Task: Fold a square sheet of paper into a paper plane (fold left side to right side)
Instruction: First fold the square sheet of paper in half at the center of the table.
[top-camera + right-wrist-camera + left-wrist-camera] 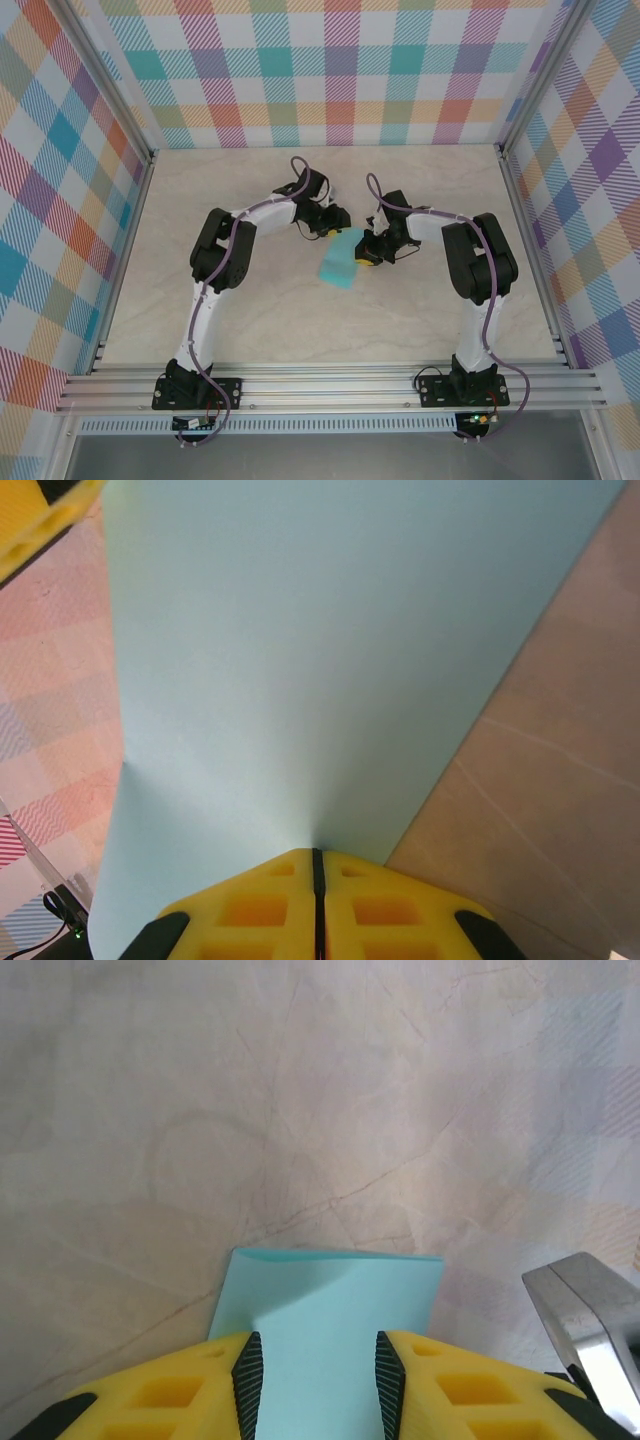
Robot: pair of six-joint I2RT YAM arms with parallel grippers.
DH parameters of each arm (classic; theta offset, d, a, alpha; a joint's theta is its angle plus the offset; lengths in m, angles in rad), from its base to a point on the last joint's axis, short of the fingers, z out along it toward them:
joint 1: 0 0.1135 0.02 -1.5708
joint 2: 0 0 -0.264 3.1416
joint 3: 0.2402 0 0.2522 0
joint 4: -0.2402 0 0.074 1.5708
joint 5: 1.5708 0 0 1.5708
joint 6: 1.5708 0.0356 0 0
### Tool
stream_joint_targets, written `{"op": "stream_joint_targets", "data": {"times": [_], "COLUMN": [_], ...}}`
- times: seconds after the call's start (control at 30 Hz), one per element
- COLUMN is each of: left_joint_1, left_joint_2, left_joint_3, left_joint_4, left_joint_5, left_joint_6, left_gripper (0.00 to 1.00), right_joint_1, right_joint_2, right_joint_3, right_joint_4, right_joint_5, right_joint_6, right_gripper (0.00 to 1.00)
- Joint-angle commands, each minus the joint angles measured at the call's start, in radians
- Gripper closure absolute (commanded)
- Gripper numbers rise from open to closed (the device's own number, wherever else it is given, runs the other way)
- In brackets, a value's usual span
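where the two arms meet over the counter (250, 320), the turquoise square sheet of paper (340, 262) lies folded into a strip. right jaws are clenched on its right edge; left jaws stand released, pads (248, 1380) straddling its far end without pinching.

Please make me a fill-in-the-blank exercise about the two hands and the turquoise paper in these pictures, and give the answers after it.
1. The right hand is ____ on the turquoise sheet of paper.
2. The fingers of the left hand stand ____, and the paper shows in the gap between them.
3. The fingers of both hands are ____ in colour.

Missing words: shut; apart; yellow.
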Motion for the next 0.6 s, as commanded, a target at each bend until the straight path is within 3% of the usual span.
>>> {"op": "stream_joint_targets", "data": {"times": [0.0,0.57], "left_joint_1": [0.018,0.064], "left_joint_2": [0.044,0.089], "left_joint_3": [0.048,0.17], "left_joint_4": [0.025,-0.058], "left_joint_5": [-0.017,-0.013], "left_joint_6": [-0.005,0.035], "left_gripper": [0.63,0.62], "right_joint_1": [0.017,0.017], "right_joint_2": [0.09,0.09], "right_joint_3": [-0.036,-0.033], "right_joint_4": [-0.065,-0.065], "right_joint_5": [0.149,0.144], "right_joint_6": [-0.02,-0.016], "right_gripper": [0.93,0.93]}}
